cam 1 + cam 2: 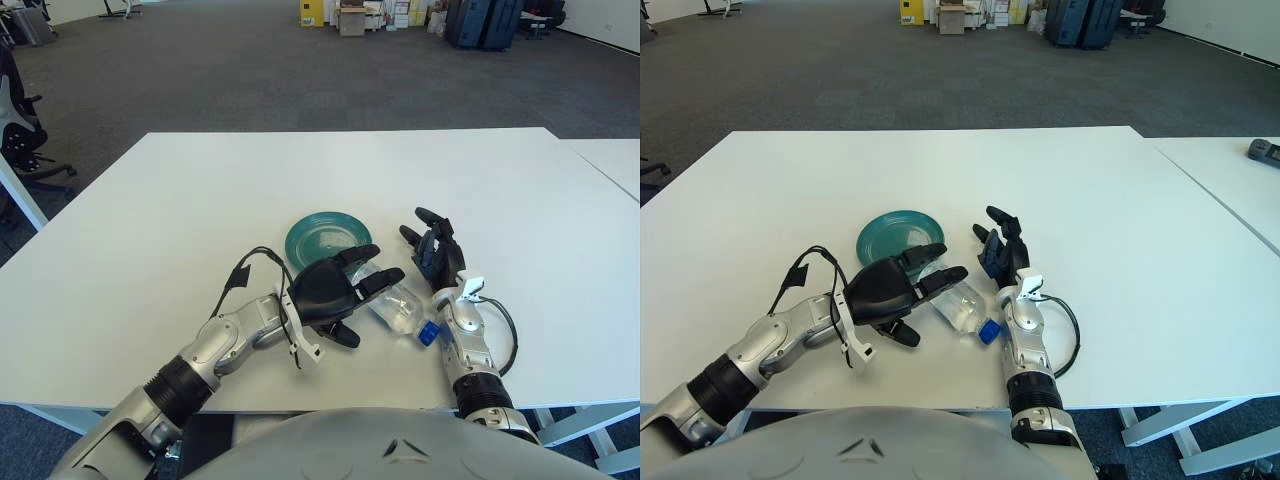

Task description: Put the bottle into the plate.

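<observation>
Count on the white table [150, 220]: one bottle, one plate, two robot hands. The bottle [398, 306] is clear plastic with a blue cap, lying on its side on the tabletop, cap end pointing toward the robot and slightly right; it sits just in front of the plate's near edge, not in it. The plate [322, 234] is teal, round, flat on the table, nothing visible inside it. The left hand [330, 293] comes in from the lower left, palm down, over the bottle's far end; its two upper fingers [375, 283] reach forward across the bottle and toward the plate's rim, with the thumb splayed out below and toward the robot. The fingers are extended rather than wrapped, so no closed grasp shows; whether the fingertips actually touch the bottle is hard to judge, since the hand covers that end. The right hand [1002, 247] shows just to the right of the bottle, fingers loosely spread and pointing away from the robot, holding nothing. One black cable loops off the left wrist; another loops beside the right forearm. One dark object [1265, 151] lies on the neighbouring table at far right.
</observation>
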Controlling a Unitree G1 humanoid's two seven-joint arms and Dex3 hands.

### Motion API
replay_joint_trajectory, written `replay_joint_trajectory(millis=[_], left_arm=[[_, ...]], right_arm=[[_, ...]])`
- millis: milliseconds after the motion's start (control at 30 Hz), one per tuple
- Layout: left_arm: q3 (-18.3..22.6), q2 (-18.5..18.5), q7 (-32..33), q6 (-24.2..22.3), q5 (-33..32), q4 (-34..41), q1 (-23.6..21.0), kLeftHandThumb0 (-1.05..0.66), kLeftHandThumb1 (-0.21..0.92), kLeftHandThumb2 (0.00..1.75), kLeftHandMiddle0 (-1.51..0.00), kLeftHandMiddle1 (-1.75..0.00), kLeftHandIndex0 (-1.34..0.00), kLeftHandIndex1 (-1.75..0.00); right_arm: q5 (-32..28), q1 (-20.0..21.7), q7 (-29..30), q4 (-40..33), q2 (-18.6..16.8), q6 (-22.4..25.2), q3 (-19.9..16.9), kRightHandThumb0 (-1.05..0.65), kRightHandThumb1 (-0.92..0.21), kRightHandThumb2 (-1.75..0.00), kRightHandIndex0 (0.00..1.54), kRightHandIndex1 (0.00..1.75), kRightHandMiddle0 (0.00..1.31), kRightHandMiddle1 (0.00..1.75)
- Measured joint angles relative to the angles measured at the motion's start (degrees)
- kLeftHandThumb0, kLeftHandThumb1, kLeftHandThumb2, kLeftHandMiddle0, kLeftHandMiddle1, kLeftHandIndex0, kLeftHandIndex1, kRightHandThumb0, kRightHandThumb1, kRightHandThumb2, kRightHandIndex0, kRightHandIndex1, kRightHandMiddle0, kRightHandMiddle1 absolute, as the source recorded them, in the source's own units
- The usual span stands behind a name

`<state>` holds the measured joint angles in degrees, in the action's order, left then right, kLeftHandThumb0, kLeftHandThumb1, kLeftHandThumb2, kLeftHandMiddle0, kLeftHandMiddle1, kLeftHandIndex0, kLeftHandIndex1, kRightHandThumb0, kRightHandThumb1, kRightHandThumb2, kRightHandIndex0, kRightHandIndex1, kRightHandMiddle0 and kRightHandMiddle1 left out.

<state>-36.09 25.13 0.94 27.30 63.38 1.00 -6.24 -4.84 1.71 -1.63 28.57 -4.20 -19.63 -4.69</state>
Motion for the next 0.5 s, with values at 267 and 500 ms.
replay_joint_trajectory(millis=[267, 500], left_arm=[[0.0, -0.1, -0.3, 0.0, -1.1, -1.5, -0.5, -1.05, 0.92, 0.64, -0.3, -0.02, 0.0, -0.55], [0.0, -0.1, -2.3, -0.4, -2.2, -1.6, -0.5, -1.05, 0.92, 0.69, -0.23, -0.01, 0.0, -0.32]], right_arm=[[0.7, -0.3, 0.6, -0.3, 0.0, 0.0, 0.1, -0.77, -0.92, -0.94, 0.45, 0.18, 0.0, 0.89], [1.4, -0.6, 1.5, -0.7, -0.3, -0.1, 0.3, -0.8, -0.92, -0.94, 0.45, 0.17, 0.0, 0.92]])
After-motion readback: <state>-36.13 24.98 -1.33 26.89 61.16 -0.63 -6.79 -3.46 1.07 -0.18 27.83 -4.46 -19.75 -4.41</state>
